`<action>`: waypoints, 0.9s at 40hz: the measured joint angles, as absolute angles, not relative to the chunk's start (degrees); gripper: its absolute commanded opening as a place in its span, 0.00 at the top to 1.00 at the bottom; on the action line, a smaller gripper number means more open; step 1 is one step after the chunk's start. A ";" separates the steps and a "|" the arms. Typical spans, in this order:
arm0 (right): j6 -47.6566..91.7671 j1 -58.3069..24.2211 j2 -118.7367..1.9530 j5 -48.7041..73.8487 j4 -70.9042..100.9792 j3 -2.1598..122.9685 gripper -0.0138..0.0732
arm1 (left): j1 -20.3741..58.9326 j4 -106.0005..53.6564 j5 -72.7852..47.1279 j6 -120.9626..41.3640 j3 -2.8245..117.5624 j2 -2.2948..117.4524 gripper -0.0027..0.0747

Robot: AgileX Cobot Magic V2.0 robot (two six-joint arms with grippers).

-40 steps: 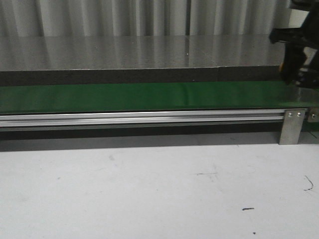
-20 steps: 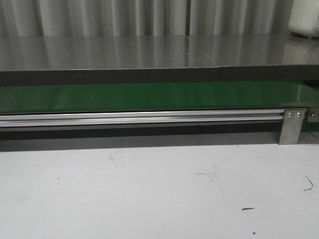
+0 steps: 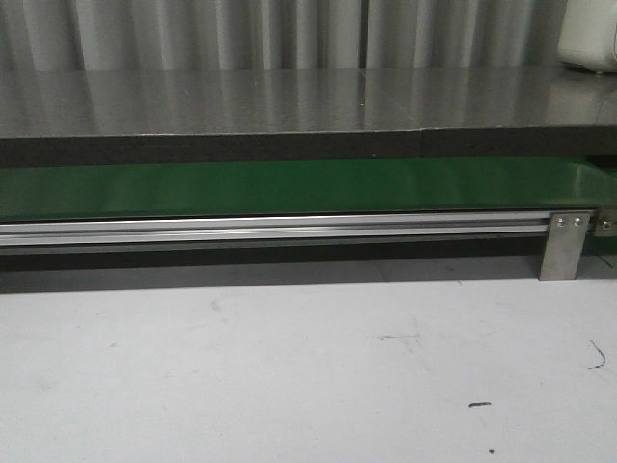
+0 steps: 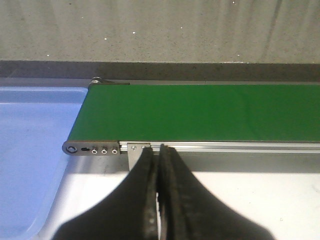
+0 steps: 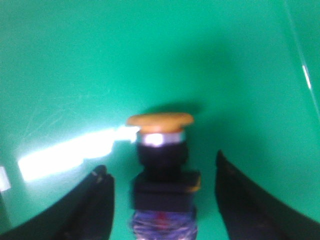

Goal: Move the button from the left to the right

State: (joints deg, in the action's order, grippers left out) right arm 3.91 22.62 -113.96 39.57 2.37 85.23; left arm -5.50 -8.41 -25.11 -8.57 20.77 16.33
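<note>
The button has an orange cap and a black boxy body. It appears only in the blurred right wrist view, on a green surface. My right gripper is open, with one finger on each side of the button and a gap to each. My left gripper is shut and empty, over the white table just in front of the left end of the green belt. The front view shows the belt bare, with no gripper and no button in it.
A blue tray lies beside the belt's left end. An aluminium rail with a bracket runs along the belt's front. A grey shelf stands behind it. A white object is at the far right.
A second ago my right arm showed at the front view's right edge, over the belt's end. It has since left that view, uncovering the white object behind.
</note>
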 measured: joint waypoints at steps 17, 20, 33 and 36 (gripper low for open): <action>3.91 15.80 -98.85 41.71 2.57 85.23 0.69 | -5.50 -8.41 -25.11 -8.57 20.77 16.33 0.99; 3.91 12.68 -95.93 42.23 2.59 85.23 0.80 | -5.50 -8.41 -25.11 -8.57 20.77 16.33 0.99; 3.91 -1.46 -80.90 40.49 3.44 78.00 0.91 | -5.50 -8.41 -25.11 -8.57 20.77 16.33 0.99; 3.91 -4.03 -76.80 39.01 3.81 73.57 0.91 | -5.50 -8.41 -25.11 -8.57 20.77 16.33 0.99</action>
State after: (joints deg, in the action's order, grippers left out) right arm 3.91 -4.03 -76.80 39.01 3.81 73.57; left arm -5.50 -8.41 -25.11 -8.57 20.77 16.33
